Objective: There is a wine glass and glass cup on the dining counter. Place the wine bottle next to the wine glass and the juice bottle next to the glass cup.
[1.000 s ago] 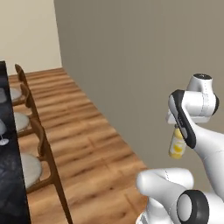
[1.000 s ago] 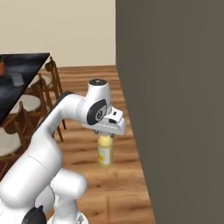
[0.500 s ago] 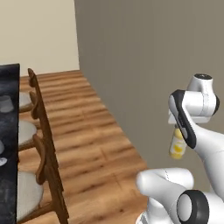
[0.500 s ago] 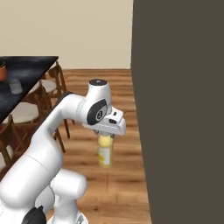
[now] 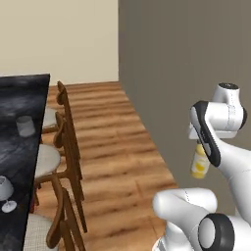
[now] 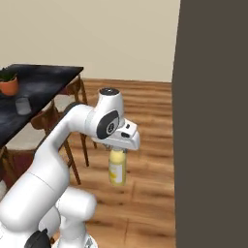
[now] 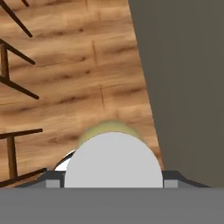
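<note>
While clamped — smooth yellow juice bottle (image 6: pixel 116 167)

Glossy marbled stone dining counter (image 5: pixel 19 103)

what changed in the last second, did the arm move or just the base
Only the base: both base views swung, so the dining counter with the glass cup and wine glass has come further into view. The gripper stays shut on the juice bottle, in the same pose.

Floor (image 5: pixel 112 142): wood planks, centre frame.
Far wall (image 5: pixel 59 37): beige, upper left.
Side panel (image 5: pixel 181 59): dark grey, right.
Chairs (image 5: pixel 66 142): brown wood, along tabletop (image 5: pixel 19 98), left.
</note>
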